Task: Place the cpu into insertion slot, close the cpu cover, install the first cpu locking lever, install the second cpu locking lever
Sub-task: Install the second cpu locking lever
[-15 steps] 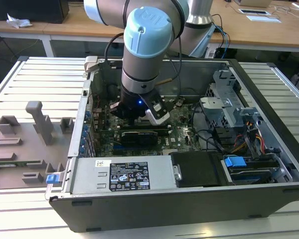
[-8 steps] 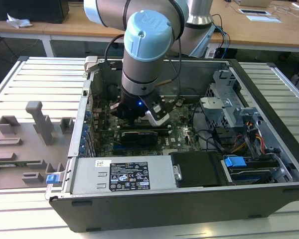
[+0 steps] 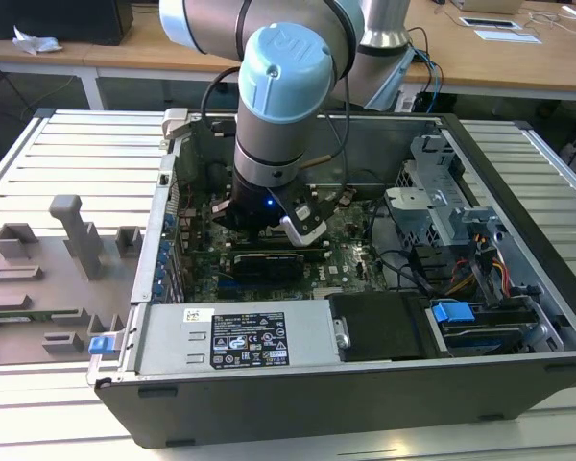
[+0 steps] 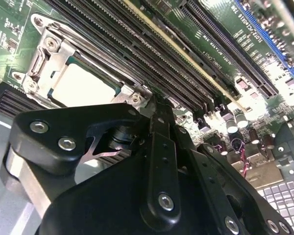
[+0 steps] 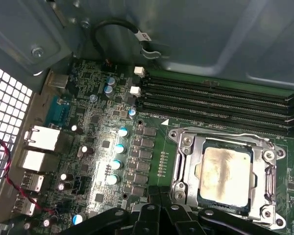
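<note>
The cpu (image 5: 225,175) (image 4: 83,88), a pale silvery square, lies flat in the insertion slot (image 5: 182,142) on the green motherboard. The cpu cover (image 5: 187,169) (image 4: 59,51), a metal frame with a square window, lies down over the chip's edges. A thin locking lever rod (image 5: 220,133) runs along one side of the cover, and another (image 5: 276,178) runs along the opposite side. My gripper (image 5: 160,192) (image 4: 159,104) hovers just beside the socket's edge, fingers together with nothing between them. In the exterior view my gripper (image 3: 269,229) is low inside the open computer case, hiding the socket.
Long black memory slots (image 5: 220,103) run right beside the socket. Capacitors (image 5: 118,149) and rear ports (image 5: 39,139) stand on the other side. The case walls (image 3: 442,144), the power supply (image 3: 235,336), the drive cage (image 3: 442,206) and cables (image 3: 403,264) crowd around the board.
</note>
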